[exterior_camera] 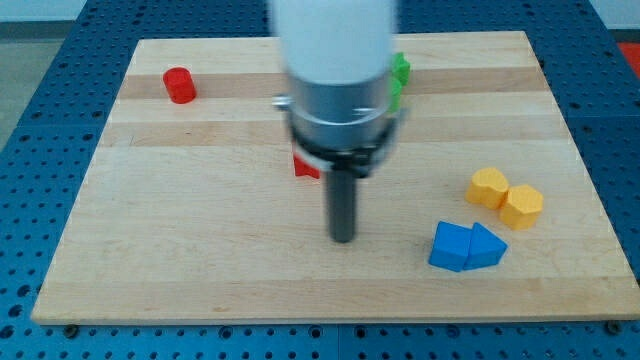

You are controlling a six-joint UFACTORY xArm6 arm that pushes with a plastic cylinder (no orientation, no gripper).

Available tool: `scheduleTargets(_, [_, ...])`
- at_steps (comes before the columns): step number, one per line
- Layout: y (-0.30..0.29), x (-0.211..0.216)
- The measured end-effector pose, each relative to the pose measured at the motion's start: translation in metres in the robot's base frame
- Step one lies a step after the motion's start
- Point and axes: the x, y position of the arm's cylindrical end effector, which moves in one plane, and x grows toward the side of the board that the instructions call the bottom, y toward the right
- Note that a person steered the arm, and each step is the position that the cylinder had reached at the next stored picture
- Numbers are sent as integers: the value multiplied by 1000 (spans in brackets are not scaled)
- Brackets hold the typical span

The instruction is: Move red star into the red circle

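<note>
The wooden surface [200, 270] lies on a blue perforated base [40, 60], and the arm [338, 70] comes down from the view's top over its middle, blurred. There is no hand on this arm to open or close — it ends in a straight dark rod, and my tip [343, 239] sits on bare wood slightly below the board's centre.

The red star [304, 168] is mostly hidden behind the arm's collar; only a small red corner shows at the rod's left, above and to the left of my tip, and its shape cannot be made out from this sliver. The red circle [180, 85], a short round block, stands near the surface's top-left corner, well apart from the star and from my tip.

Behind the arm on its right edge, a green block [399, 78] peeks out near the view's top; its shape is unclear.

To the view's right, two yellow blocks touch each other — the left yellow block [488, 187], heart-shaped, and the right yellow block [522, 206], roughly hexagonal. Just below them, a blue square-like block [451, 246] presses against a blue triangular block [487, 246]. My tip stands to the left of this blue pair, apart from it.
</note>
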Motion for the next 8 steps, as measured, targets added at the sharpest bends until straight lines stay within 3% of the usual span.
scheduleTargets(1, [4,0])
scheduleTargets(2, [-5,-40])
scheduleTargets(4, [-10,-77])
scheduleTargets(6, [-27,-77])
scheduleTargets(8, [-83,-93])
